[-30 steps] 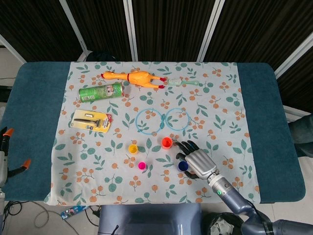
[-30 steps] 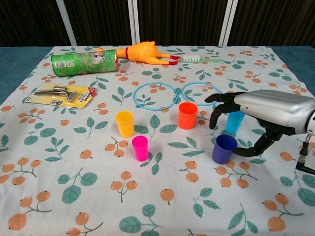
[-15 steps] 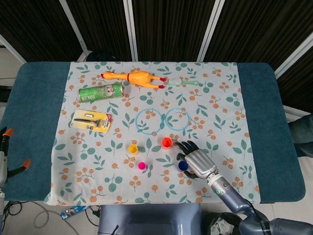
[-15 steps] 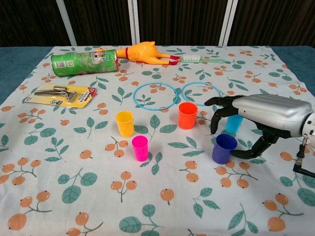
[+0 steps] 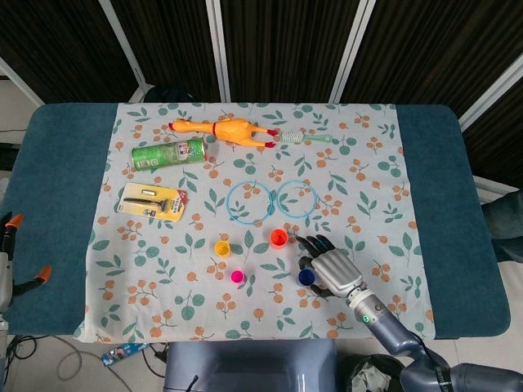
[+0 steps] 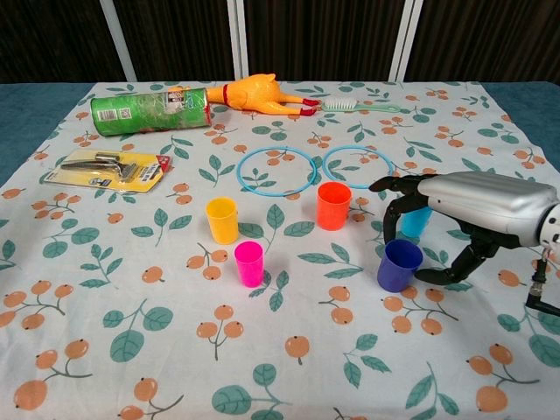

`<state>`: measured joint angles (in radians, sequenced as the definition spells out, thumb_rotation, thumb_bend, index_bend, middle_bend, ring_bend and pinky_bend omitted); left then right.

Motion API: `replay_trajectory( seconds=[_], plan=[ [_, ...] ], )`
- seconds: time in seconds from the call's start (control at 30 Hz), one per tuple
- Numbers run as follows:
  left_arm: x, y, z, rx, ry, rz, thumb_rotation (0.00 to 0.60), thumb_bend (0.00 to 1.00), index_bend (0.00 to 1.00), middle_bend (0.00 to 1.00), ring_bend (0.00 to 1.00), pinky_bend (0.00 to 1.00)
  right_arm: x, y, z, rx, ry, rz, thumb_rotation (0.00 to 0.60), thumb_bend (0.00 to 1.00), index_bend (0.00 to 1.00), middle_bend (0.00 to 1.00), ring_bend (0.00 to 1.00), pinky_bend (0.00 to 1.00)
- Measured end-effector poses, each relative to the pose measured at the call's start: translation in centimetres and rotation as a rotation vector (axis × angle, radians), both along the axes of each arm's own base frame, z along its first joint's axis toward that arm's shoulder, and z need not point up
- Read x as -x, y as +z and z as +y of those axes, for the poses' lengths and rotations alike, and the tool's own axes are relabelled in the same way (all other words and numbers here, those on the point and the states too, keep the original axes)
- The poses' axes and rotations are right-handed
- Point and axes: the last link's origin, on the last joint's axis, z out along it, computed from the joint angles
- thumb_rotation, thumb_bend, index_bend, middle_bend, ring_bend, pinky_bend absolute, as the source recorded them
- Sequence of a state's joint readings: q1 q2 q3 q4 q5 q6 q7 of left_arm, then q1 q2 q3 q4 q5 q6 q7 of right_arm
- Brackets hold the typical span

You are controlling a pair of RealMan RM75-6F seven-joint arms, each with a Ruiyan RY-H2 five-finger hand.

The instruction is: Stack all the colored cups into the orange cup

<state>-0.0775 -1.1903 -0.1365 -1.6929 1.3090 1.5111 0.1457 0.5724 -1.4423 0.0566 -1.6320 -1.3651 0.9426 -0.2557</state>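
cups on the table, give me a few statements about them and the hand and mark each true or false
1. The orange cup stands upright with no other cup inside it. True.
2. The pink cup is stacked inside the yellow cup. False: the two stand apart on the cloth, the pink one nearer the camera.
3. The right hand is poised over the purple cup, with the light blue cup just behind its fingers. True.
4. The green can stands upright. False: it lies on its side.
5. The right hand has a cup lifted off the table. False: all five cups stand on the cloth.
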Motion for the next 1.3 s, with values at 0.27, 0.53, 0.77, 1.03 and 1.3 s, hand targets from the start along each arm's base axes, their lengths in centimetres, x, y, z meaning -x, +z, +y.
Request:
replay_trajectory(
  seconds=[0.27, 0.53, 0.77, 1.03, 1.3],
  plan=[
    [-0.1, -0.1, -0.1, 0.004, -0.003, 0.0, 0.6, 0.16, 0.09, 0.0, 0.0, 0.0, -0.1, 0.1, 0.0, -0.002, 0.0, -0.004, 0.6, 0.37, 0.47, 0.0, 0.0, 0.07],
    [0.0, 0.1, 0.0, 0.0, 0.003, -0.002, 0.6, 0.16, 0.09, 0.0, 0.0, 0.0, -0.5, 0.4, -0.2, 0.005, 0.006, -0.013, 0.6, 0.37, 0.47, 0.0, 0.0, 0.07],
    [0.0, 0.2, -0.1, -0.002, 0.002, -0.004, 0.6, 0.16, 0.09, 0.0, 0.0, 0.0, -2.0, 2.0, -1.4, 0.025, 0.016, -0.037, 0.6, 0.37, 0.47, 0.0, 0.0, 0.07],
    [0.0, 0.2, -0.1, -0.003, 0.001, -0.005, 0.6, 0.16, 0.09, 0.0, 0.0, 0.0, -5.0, 4.3, -4.4, 0.058, 0.03, -0.052, 0.6, 0.37, 0.47, 0.0, 0.0, 0.07],
    [0.1, 0.3, -0.1, -0.006, 0.0, -0.006, 0.6, 0.16, 0.09, 0.0, 0.0, 0.0, -8.0, 4.2, -7.3, 0.052, 0.014, -0.044, 0.6, 0.37, 0.47, 0.0, 0.0, 0.07]
  ],
)
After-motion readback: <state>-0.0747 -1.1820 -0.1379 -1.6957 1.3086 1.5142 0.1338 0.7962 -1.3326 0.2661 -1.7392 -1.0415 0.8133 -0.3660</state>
